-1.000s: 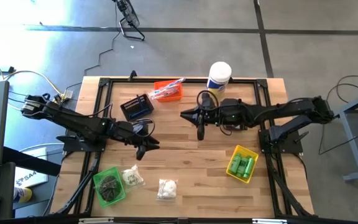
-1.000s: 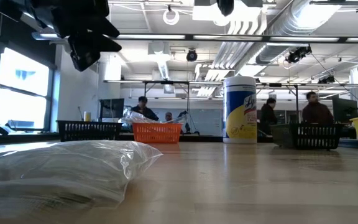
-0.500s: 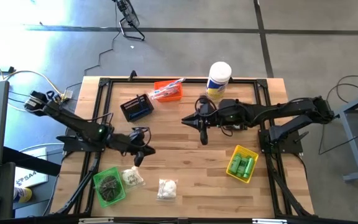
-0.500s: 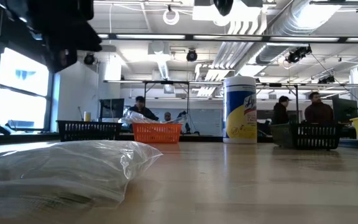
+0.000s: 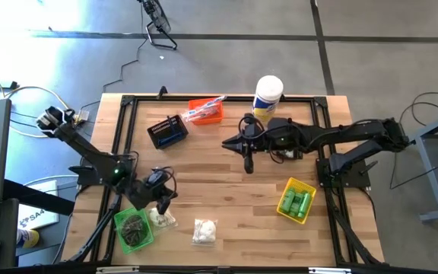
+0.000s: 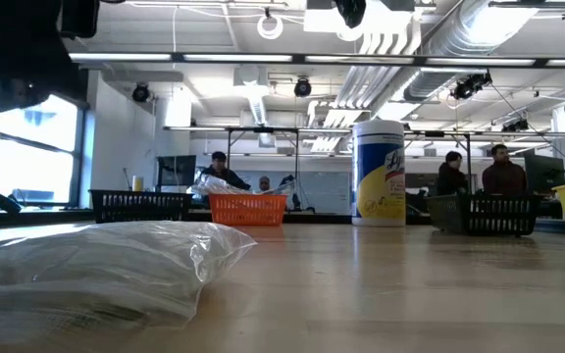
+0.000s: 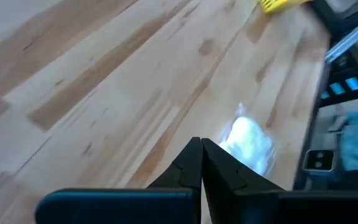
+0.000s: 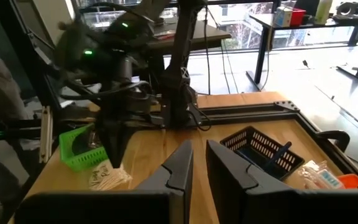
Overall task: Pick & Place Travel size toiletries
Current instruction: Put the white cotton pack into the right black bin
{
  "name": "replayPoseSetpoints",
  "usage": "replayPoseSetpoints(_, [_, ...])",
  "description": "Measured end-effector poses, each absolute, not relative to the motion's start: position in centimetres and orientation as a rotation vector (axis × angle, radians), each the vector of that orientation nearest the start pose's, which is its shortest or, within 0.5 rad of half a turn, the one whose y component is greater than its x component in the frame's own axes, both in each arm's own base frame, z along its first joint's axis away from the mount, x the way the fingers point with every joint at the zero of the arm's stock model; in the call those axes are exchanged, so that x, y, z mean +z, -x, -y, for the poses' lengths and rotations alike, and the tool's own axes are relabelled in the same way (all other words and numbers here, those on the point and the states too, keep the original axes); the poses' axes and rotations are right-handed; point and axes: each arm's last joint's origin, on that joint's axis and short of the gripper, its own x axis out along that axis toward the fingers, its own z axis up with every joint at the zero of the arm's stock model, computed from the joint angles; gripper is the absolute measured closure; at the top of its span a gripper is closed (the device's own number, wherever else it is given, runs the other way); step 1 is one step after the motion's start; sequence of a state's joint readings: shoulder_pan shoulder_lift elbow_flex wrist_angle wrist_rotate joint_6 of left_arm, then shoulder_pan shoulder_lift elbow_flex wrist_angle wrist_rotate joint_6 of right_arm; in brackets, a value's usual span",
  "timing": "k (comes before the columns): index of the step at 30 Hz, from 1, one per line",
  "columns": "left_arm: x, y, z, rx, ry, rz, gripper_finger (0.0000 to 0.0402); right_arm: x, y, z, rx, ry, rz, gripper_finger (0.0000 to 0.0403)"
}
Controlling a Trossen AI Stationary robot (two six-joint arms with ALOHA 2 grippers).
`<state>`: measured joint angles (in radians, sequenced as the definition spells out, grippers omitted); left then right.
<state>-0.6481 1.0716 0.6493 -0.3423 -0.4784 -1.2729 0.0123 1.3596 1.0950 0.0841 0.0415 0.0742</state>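
Near the green bin, your left gripper hangs pinched together, empty, over a puff bag; next: spread it, then descend.

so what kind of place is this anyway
Probably a robotics lab or workshop in an open-plan industrial office. The wooden table carries a metal frame with two arms mounted on it, exposed ducts run along the ceiling, and people work at desks behind it.

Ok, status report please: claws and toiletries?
Left claw shut, empty, over puff bag by green bin. Right claw slightly open, empty, above table centre. Nothing in the way.
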Motion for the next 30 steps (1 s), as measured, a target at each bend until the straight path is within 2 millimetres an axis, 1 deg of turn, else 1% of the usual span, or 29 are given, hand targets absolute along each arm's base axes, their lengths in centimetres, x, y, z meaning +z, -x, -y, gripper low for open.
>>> replayPoseSetpoints(5, [24.1,-17.8,12.9,0.311,0.709,-0.781,0.0401,33.8,-31.2,0.1,-0.050,-0.069,-0.176,0.0365])
replayPoseSetpoints(10, [24.7,-18.2,13.5,0.350,0.666,-0.943,0.0401,33.8,-31.2,0.0,-0.049,-0.069,-0.176,0.0365])
replayPoseSetpoints(20, [22.9,-18.9,14.6,0.348,0.643,-1.113,0.0401,33.8,-31.2,0.0,-0.048,-0.069,-0.183,0.0365])
replayPoseSetpoints(25, [22.7,-19.0,14.6,0.348,0.641,-1.126,0.0401,33.8,-31.2,0.0,-0.046,-0.038,-0.183,0.0365])
replayPoseSetpoints(30, [22.8,-19.1,14.7,0.335,0.651,-1.115,0.0401,33.8,-31.2,0.0,-0.047,-0.052,-0.180,0.0365])
